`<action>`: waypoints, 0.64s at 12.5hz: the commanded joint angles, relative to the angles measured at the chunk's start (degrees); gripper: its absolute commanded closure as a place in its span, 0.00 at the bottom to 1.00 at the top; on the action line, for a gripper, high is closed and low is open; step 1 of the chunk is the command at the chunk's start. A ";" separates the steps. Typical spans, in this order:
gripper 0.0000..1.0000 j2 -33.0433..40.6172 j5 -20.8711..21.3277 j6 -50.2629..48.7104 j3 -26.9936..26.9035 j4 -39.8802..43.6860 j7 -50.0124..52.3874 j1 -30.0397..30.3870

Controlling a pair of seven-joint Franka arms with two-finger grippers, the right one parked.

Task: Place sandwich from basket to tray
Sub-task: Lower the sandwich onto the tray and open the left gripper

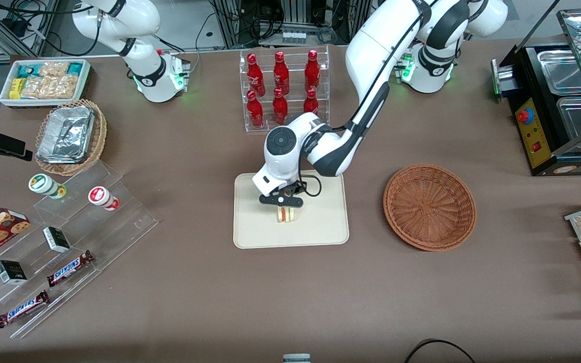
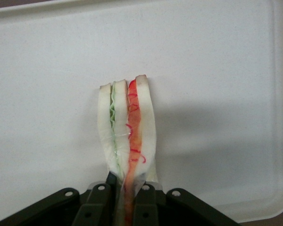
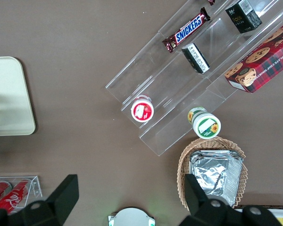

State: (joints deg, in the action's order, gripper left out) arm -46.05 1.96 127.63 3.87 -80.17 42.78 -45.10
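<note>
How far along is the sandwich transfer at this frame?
Mostly done: the basket is empty, and the sandwich is over the tray, clamped in the gripper. Whether it touches the tray is unclear. Left: release it and withdraw.

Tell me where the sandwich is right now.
In the front view the sandwich is over the middle of the tray, pinched in the left arm's end effector. The emptied basket sits beside the tray.
</note>
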 commanded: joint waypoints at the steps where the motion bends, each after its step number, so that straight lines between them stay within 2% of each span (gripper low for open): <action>1: 0.00 0.43 0.67 -0.28 -0.45 1.33 0.37 -0.16; 5: 0.00 8.67 0.06 -7.55 -0.71 1.07 1.16 1.15; 8: 0.00 17.54 -0.12 -15.72 -0.62 0.89 2.39 6.41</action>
State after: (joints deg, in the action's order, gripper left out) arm -34.75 1.94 116.34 2.96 -77.22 44.31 -41.85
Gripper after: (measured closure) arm 0.000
